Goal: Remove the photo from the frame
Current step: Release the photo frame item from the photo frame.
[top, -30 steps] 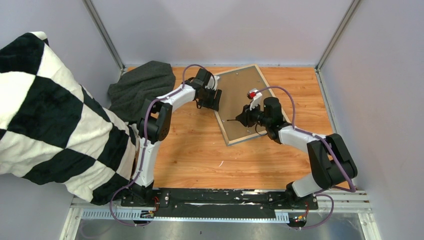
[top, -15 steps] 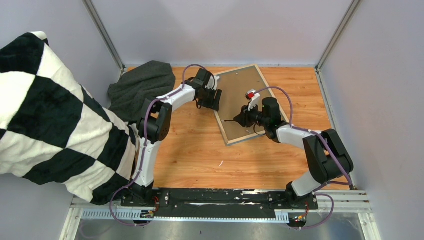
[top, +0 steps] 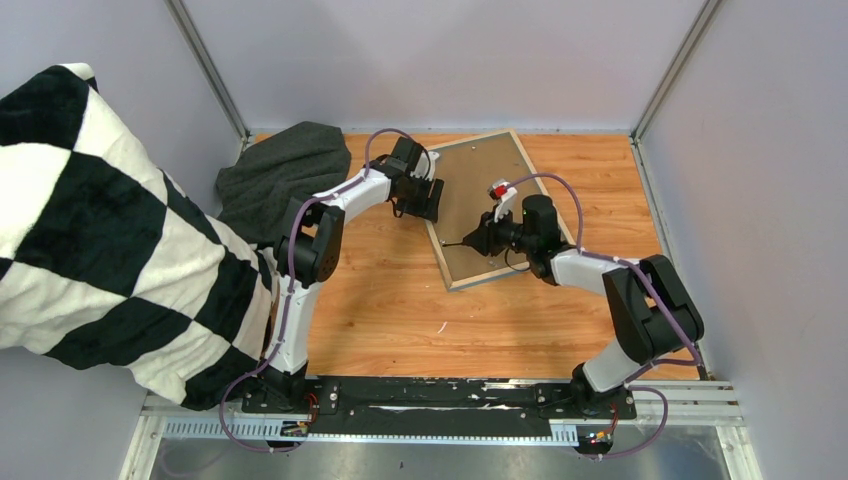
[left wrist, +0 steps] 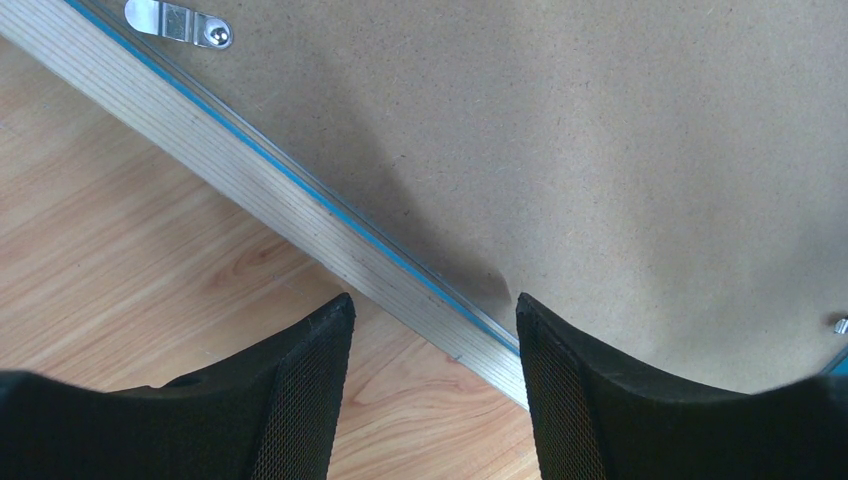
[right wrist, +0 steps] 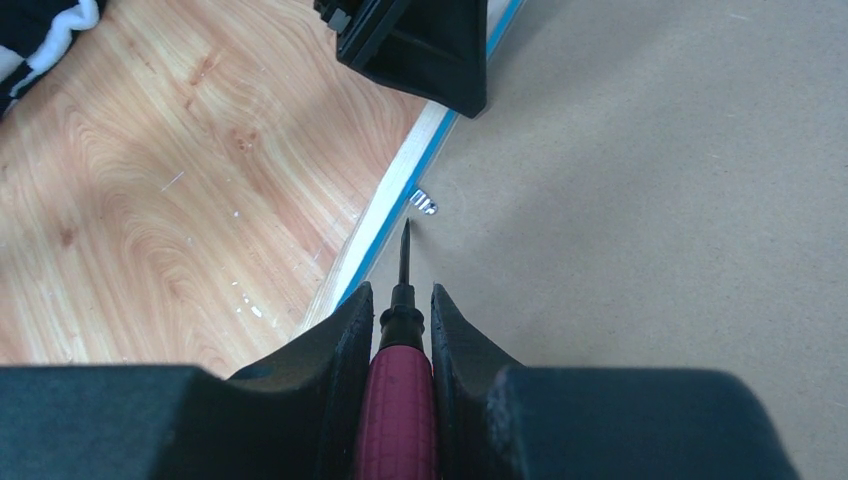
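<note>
Because the frame [top: 443,262] lies back-up, only its pale wood edge, a thin blue line and the brown backing board [top: 480,180] show; the photo is hidden beneath. At far left a black-and-white checked cloth [top: 100,230] fills the side of the overhead view. A dark grey cloth [top: 285,170] is bunched in the far left corner of the counter [top: 390,320]. The left gripper [top: 420,203] straddles the frame's left edge, jaws well apart and empty, one finger over bare wood and the other over the board. The frame sits skewed at the far middle, one corner close to the back wall. The right gripper [top: 478,238] is clamped on a red-handled tool [right wrist: 397,400], whose thin tip is just beside a metal clip [right wrist: 424,203] by the frame's left edge. Bare counter spreads in front and to the right.
</note>
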### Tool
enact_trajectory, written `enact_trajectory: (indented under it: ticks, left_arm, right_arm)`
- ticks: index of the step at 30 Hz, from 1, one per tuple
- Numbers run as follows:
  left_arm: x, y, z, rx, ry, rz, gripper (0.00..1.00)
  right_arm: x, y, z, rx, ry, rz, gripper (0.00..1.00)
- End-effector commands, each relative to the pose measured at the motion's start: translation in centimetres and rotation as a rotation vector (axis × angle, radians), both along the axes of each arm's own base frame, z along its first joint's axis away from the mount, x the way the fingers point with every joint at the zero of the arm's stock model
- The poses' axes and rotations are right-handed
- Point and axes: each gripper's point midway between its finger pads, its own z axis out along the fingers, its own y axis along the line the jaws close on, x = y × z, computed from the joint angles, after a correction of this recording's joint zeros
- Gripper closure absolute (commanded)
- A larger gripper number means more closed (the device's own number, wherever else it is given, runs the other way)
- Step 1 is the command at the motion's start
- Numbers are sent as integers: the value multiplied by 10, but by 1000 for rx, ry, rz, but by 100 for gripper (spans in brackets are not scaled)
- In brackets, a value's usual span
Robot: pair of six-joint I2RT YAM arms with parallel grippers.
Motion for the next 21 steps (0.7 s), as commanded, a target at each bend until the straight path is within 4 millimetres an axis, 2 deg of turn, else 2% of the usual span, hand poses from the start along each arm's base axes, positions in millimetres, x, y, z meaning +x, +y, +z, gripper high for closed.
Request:
enact_trajectory:
  ticks: [1, 3, 11, 21]
  left_arm:
    - [-40, 23, -67, 123, 177, -8, 36]
    - [-41, 23, -67, 123, 178, -8, 39]
    - [-41, 21, -66, 118, 178, -15, 51]
    - [-42, 20, -68, 115, 183, -21, 64]
  right_arm:
    - [-9, 9, 20, 49, -40, 38, 100]
    - [-5, 7, 21, 41, -54, 20, 100]
    - [1, 10, -3, 1, -7, 16, 100]
    - [7, 11, -9, -19, -20, -6, 100]
